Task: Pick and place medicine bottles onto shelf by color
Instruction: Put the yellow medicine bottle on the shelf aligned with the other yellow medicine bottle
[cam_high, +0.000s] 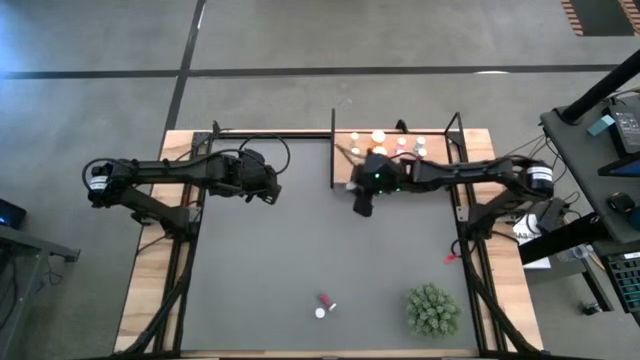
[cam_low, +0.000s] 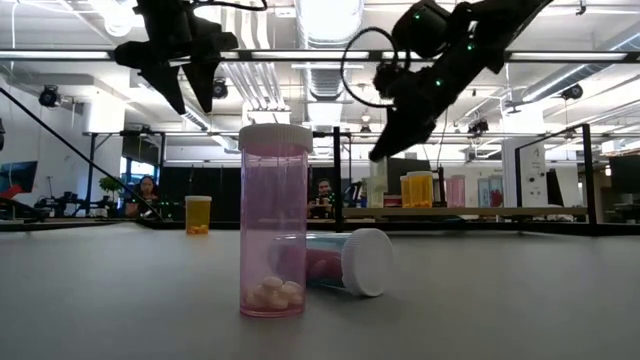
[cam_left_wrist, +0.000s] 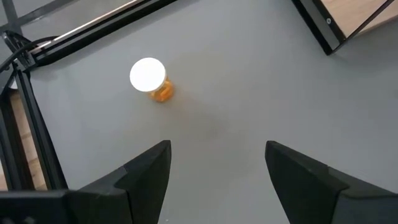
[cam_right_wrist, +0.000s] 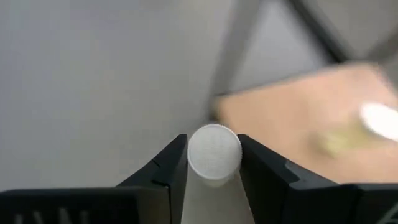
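Observation:
My right gripper (cam_right_wrist: 213, 155) is shut on a pale medicine bottle with a white cap (cam_right_wrist: 214, 151); in the high view it hangs (cam_high: 361, 200) just in front of the shelf (cam_high: 445, 146). The shelf holds several bottles (cam_high: 379, 136), standing on their bases. My left gripper (cam_left_wrist: 217, 163) is open above the mat, short of an orange bottle (cam_left_wrist: 151, 79) that stands upright. Near the front edge, one pink bottle (cam_low: 274, 222) stands and a blue one lies on its side. My right gripper pinches the bottle between its two fingers at the top, by the sides of the white cap (cam_right_wrist: 194, 155). The fingers (cam_right_wrist: 172, 167) slant down from the table's right. The bottle stands upright, cap up, clear of the mat.
A green spiky plant (cam_high: 432, 310) sits at the near right of the mat. A small red thing (cam_high: 450, 259) lies by the right frame rail. Black shelf posts (cam_high: 332, 150) stand close to my right gripper. People sit in the room behind the table.

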